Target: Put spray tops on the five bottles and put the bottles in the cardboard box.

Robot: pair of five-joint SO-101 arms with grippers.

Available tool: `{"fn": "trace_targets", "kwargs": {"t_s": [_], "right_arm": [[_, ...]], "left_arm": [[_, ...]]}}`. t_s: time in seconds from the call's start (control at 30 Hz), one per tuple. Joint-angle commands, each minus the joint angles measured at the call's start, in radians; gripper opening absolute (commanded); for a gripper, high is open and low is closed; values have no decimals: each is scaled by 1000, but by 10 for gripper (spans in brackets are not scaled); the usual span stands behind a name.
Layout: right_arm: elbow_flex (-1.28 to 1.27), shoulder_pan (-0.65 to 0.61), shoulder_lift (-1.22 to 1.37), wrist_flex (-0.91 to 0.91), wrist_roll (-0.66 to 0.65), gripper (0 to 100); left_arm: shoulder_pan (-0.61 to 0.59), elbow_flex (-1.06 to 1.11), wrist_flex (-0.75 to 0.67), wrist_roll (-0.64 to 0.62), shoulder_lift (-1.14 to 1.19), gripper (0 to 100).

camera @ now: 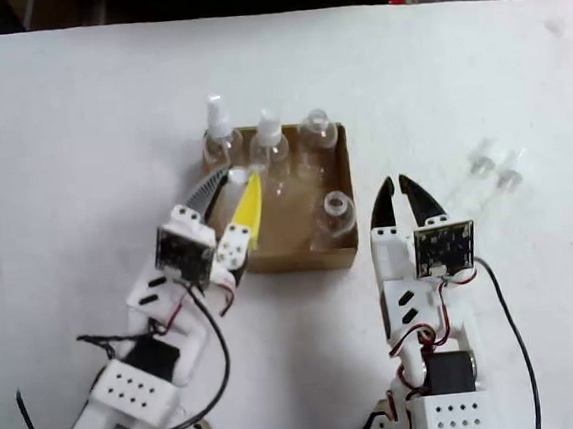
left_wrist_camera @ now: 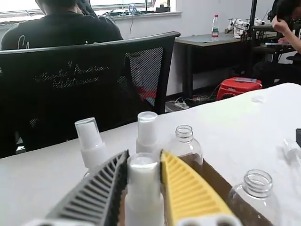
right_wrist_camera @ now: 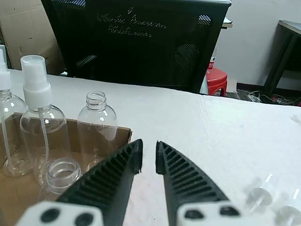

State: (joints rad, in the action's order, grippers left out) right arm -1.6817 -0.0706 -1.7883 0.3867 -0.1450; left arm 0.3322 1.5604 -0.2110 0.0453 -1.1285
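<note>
high: overhead, far, looking down on surface [camera: 79, 142] | wrists: low, close, looking level across box [camera: 300, 256] toward chair [left_wrist_camera: 70, 80] | all share box

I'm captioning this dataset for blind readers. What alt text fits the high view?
The left gripper clamps a spray top over the cardboard box, which holds two topped bottles and two open ones. The right gripper is open beside the box, with two loose tops on the table beyond.

Bright even light; table [camera: 60, 144] glares, shadows faint.
</note>
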Motion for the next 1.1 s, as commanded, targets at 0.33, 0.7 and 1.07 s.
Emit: {"fn": "trace_targets", "kwargs": {"t_s": [0.33, 0.7, 1.07], "right_arm": [[-8, 1, -8, 2, -18, 43], [-8, 1, -8, 2, -18, 43], [-8, 1, -8, 2, -18, 43]], "left_arm": [[13, 130, 51, -23, -225, 22], [8, 104, 219, -23, -225, 23], [8, 89, 235, -80, -229, 109]]}}
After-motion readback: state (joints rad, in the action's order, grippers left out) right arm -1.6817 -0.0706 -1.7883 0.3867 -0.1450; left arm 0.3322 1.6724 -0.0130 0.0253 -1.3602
